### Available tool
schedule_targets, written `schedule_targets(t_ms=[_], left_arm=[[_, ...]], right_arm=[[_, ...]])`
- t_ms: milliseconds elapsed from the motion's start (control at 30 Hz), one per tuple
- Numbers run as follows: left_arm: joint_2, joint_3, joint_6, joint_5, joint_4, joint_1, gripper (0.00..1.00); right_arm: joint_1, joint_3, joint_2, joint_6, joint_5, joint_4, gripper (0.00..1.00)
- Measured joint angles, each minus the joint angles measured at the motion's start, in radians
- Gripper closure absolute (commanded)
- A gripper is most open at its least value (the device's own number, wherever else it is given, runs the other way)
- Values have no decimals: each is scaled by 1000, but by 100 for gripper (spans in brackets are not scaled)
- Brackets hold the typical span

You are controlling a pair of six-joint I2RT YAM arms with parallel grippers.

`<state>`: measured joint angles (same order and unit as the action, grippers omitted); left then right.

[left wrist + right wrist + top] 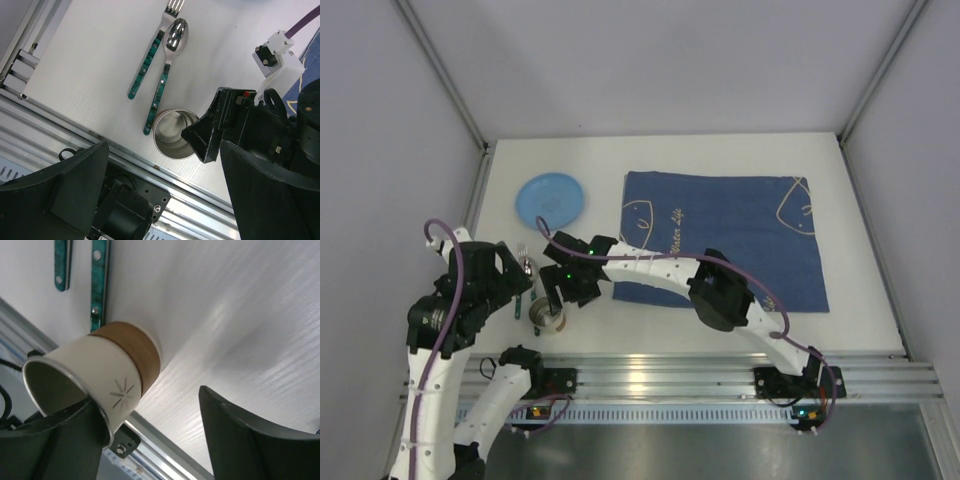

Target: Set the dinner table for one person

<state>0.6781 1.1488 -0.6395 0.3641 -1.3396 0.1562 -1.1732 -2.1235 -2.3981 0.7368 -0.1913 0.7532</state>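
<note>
The white dinner table [720, 160] holds a blue plate [551, 198] at the back left. A fork [150, 50] and a spoon [167, 70] with green handles lie side by side. A white cup with a brown band and metal rim [100, 375] stands by the front edge, just below the spoon's handle [548, 318]. My right gripper [147, 400] is open. Its left finger [60, 440] is against the cup's rim and the other finger [250, 435] is well apart. My left gripper [165, 165] is open and empty, above the table near the cup.
A dark blue fish-print cloth [720, 240] lies on the right half of the table. The ribbed aluminium rail [720, 375] runs along the front edge. Frame posts and grey walls enclose the left, right and back sides.
</note>
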Motion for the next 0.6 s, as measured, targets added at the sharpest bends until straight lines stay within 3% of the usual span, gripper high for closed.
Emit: schedule_targets(t_ms=[33,67,167,267,433,600], left_arm=[[0,3,4,-1,0,0,2],[0,5,7,-1,0,0,2],[0,7,14,-6,0,0,2],[-3,7,21,-9,0,0,2],[-11,7,42,-12,0,0,2],[-10,7,72,-39,10,0,2]], right_arm=[[0,-6,-8,0,20,3,40],[0,-14,-16,1,35,6,58],[0,-51,-35,-3,82,22,82],[2,-80,-40,-3,109,35,97],[22,-86,-25,-15,137,40,100],[146,141,179,-37,195,59,100]])
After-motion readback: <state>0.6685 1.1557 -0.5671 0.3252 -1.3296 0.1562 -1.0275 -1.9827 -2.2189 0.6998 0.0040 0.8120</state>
